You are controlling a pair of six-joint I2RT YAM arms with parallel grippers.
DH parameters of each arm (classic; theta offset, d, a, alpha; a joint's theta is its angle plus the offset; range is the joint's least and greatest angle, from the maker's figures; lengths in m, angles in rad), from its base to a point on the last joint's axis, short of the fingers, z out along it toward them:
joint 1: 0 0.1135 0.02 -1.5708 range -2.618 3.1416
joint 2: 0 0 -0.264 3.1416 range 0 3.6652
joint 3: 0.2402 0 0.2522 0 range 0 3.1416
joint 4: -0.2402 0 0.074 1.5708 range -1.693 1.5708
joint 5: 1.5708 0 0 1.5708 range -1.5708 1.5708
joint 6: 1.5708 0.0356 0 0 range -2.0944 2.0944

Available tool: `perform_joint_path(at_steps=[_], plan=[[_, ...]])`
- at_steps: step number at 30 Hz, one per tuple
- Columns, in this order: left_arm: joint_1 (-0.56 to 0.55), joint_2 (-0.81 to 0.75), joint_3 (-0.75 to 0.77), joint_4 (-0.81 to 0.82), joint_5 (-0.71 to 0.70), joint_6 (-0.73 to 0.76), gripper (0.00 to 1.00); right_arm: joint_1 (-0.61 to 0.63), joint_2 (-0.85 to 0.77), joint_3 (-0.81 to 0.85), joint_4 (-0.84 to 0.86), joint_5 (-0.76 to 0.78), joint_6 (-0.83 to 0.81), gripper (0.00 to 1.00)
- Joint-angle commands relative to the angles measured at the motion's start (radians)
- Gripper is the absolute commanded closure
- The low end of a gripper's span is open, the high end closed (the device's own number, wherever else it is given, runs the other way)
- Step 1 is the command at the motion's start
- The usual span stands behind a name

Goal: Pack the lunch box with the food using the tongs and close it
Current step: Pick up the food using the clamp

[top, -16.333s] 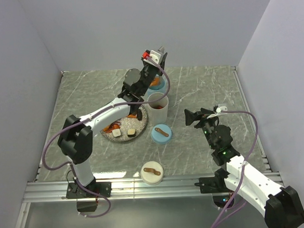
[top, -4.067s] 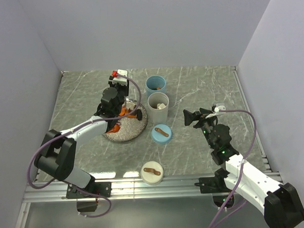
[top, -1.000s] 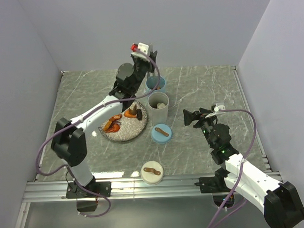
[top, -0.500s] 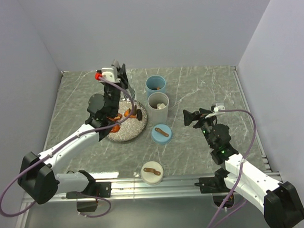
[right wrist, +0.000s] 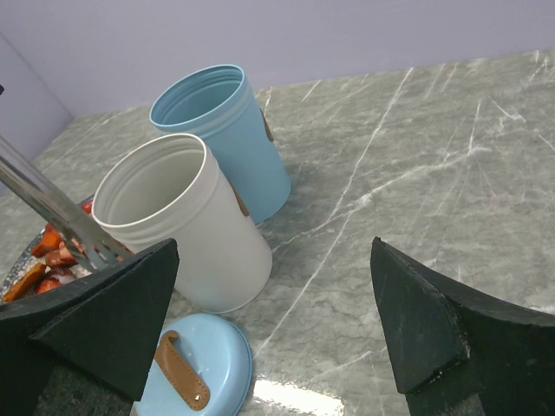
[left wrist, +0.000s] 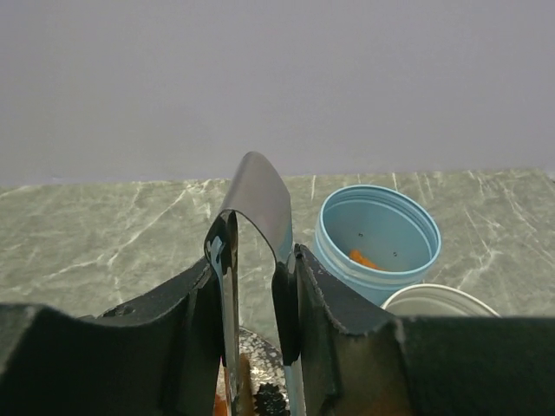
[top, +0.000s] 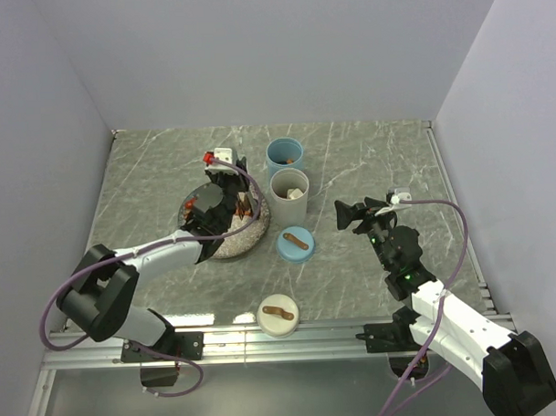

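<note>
Tongs (left wrist: 260, 195) clamped in left gripper (top: 224, 187), jaws narrow on that arm. Tips down on plate (top: 252, 240) at the food (right wrist: 52, 247), just left of white cup (top: 288, 194). Right gripper (top: 344, 215) jaws wide, holding nothing, right of white cup, well apart.

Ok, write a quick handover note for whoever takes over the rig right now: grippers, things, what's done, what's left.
Left gripper: shut on the tongs, tips down at the plate.
Right gripper: open, empty, right of the cups.
Done: Blue cup holds an orange piece, white cup a white piece. Both are open.
Blue lid and white lid lie on the table.
Left: move the remaining food off the plate, then fit both lids.
</note>
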Motion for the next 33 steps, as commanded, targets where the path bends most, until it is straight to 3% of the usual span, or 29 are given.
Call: perform_joint_path(at_steps=[1,16,26,33], plan=[[-0.006,0.017,0.000,0.132,0.001,-0.053,0.60,-0.006,-0.009,0.022,0.030,-0.003,-0.005,0.02],[-0.006,0.168,0.068,0.181,-0.043,-0.027,0.59,-0.006,-0.010,0.024,0.031,-0.003,-0.005,0.02],[-0.006,0.221,0.112,0.166,-0.043,0.002,0.77,-0.006,-0.016,0.021,0.030,-0.003,-0.005,0.02],[-0.015,0.117,0.108,0.129,-0.047,0.053,0.86,-0.008,-0.019,0.019,0.030,-0.003,-0.005,0.02]])
